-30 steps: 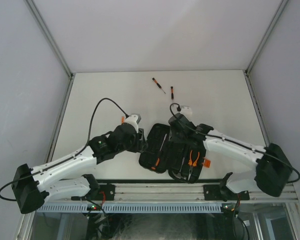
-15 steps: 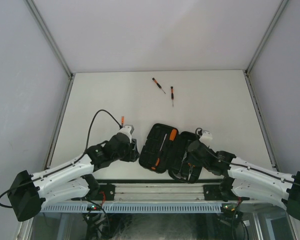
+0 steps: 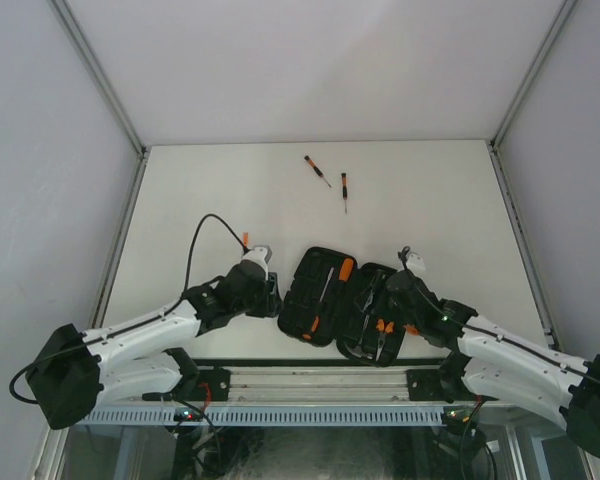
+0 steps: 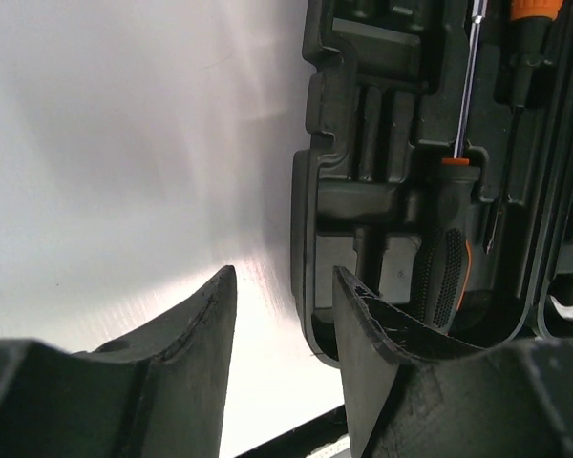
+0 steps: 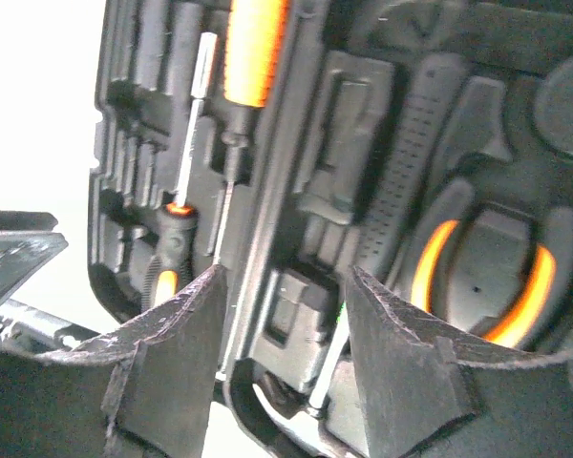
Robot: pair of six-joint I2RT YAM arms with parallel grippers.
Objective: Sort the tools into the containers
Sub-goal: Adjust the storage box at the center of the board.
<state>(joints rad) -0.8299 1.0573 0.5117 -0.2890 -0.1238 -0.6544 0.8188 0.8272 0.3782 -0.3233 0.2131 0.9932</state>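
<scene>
Both hands are released and empty. Your left hand (image 4: 284, 279) sits at the left wall of the open tool case (image 3: 325, 300), and your right hand (image 5: 282, 277) hovers over the case's middle. Lift the right clear, then grip the nearer loose screwdriver (image 3: 344, 190) across its handle, aligned to a free slot. Count one case at the near tabletop (image 3: 230, 200) edge. Two screwdrivers lie loose far off, the farther loose screwdriver (image 3: 317, 170) beside the nearer. In the case are two stowed screwdrivers (image 3: 330, 280) and one pair of pliers (image 3: 383, 322).

Overhead above — wrists close, sharing case (image 3: 300, 288).
</scene>
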